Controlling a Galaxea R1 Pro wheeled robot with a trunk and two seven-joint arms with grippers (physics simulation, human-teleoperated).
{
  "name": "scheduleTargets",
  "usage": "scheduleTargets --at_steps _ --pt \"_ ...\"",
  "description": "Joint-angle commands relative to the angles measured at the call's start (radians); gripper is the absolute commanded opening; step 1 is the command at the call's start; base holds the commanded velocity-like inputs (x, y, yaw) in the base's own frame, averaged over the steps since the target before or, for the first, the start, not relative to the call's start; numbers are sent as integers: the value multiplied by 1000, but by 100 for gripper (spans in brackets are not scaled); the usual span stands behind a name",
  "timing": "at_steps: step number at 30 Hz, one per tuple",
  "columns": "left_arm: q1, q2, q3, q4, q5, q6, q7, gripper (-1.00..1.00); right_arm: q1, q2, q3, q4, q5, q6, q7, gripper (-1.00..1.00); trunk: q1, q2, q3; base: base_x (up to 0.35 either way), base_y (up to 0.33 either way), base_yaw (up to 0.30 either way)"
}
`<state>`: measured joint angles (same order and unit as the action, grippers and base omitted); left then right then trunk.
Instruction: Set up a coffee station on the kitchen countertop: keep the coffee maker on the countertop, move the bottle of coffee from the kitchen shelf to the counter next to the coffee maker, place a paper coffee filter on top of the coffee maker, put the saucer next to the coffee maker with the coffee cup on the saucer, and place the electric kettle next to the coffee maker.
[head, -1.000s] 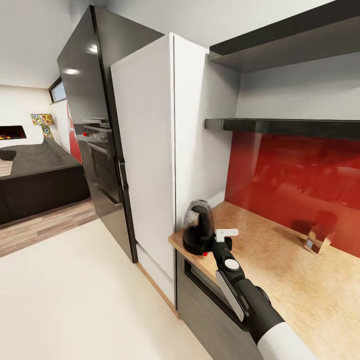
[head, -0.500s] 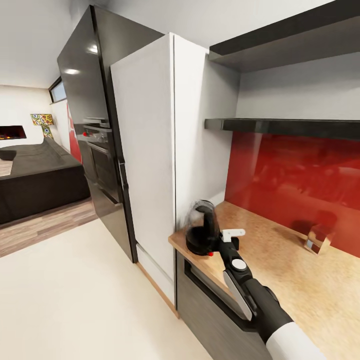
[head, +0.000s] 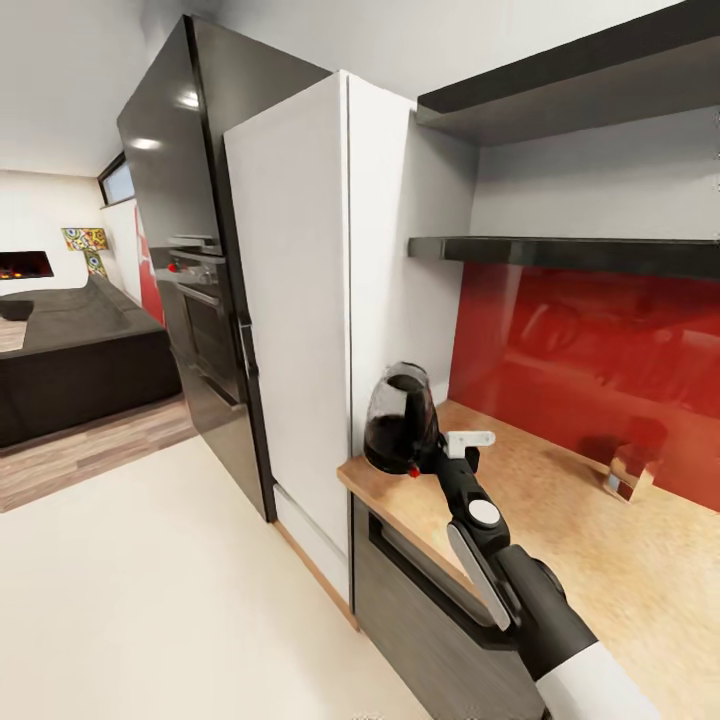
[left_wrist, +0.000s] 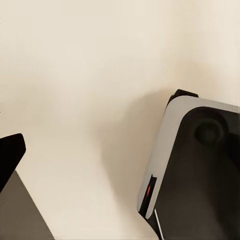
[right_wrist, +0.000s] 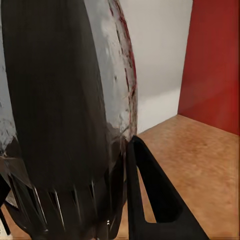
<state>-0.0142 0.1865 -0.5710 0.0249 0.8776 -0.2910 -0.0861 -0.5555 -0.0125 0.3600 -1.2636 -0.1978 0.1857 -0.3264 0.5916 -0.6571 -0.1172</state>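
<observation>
The kitchen countertop (head: 560, 530) runs along a red backsplash (head: 590, 360), with a tall white cabinet (head: 300, 320) at its near end and a dark shelf (head: 570, 250) above. The right arm reaches over the worktop to the electric kettle (head: 398, 418), which is lifted clear of the surface near the counter's corner, beside the white cabinet, and tilted slightly.

The right gripper (head: 432, 455) sits at the kettle's handle side. In the right wrist view the kettle (right_wrist: 65, 115) looms right against the camera, and 1 dark finger (right_wrist: 150, 195) lies along its glass wall, touching it; the 2nd finger is mostly hidden at the other side, so the fingers look spread wide around the kettle's body.

A small glass object (head: 628, 472) stands well apart, by the backsplash.

The left wrist view faces pale floor (left_wrist: 85, 100) and the robot's base (left_wrist: 195, 165); how far the left fingers stand apart cannot be told.
</observation>
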Motion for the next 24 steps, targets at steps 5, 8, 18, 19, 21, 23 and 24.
scheduleTargets --at_steps 5,8,18,19,21,23,24 --pt "-1 -1 -1 3 15 -3 -6 100 8 -6 4 2 -2 5 -11 -100 0 -2 -2 -10 0 -53" --pt "-1 -2 -1 3 15 -3 -6 100 9 -7 4 0 -3 5 -11 -100 0 -2 -2 0 0 -287" --pt "-1 -1 0 3 15 -3 -6 100 9 -7 4 -5 -5 4 -11 -100 0 -2 -2 0 0 -299" --pt "-1 -1 0 3 15 -3 -6 100 9 -7 4 -5 -5 4 -11 -100 0 -2 -2 -5 0 -300" --pt "-1 -1 0 3 15 -3 -6 100 9 -7 4 -5 -5 4 -11 -100 0 -2 -2 -48 0 -300" --pt "-1 -1 0 3 15 -3 -6 100 9 -7 4 -5 -5 4 -11 -100 0 -2 -2 -139 21 -300" --pt "-1 -1 0 3 16 -3 -6 100 9 -7 4 -5 -5 4 -11 -100 0 -2 -2 -218 69 -300"
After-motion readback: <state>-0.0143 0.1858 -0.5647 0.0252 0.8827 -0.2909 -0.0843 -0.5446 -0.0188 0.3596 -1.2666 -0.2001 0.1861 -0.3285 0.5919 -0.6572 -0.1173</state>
